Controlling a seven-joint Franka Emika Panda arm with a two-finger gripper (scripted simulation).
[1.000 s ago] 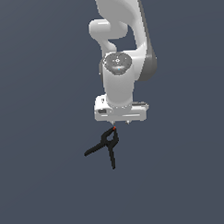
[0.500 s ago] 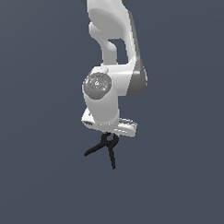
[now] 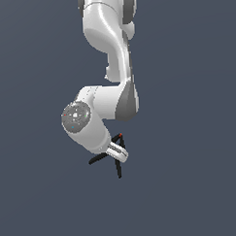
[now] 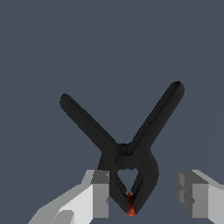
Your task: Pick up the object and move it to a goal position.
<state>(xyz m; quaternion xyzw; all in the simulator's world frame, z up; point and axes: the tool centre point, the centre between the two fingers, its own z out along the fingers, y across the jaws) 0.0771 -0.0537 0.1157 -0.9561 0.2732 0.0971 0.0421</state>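
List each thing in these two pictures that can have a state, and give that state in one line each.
Clamp: lying between the pincer's fingers, handles splayed apart, red-tipped end shut; one finger is at its looped end, the other stands clear.
Pincer: open, fingers either side of the clamp's red-tipped end, not closed on it.
Arm: bent low over the clamp.

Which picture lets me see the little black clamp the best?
The wrist view. The black clamp fills it: both splayed handles, the looped jaw and the red tip all show, between the gripper fingers. In the exterior view the clamp is tiny and partly behind the arm; only thin handles and a red dot show.
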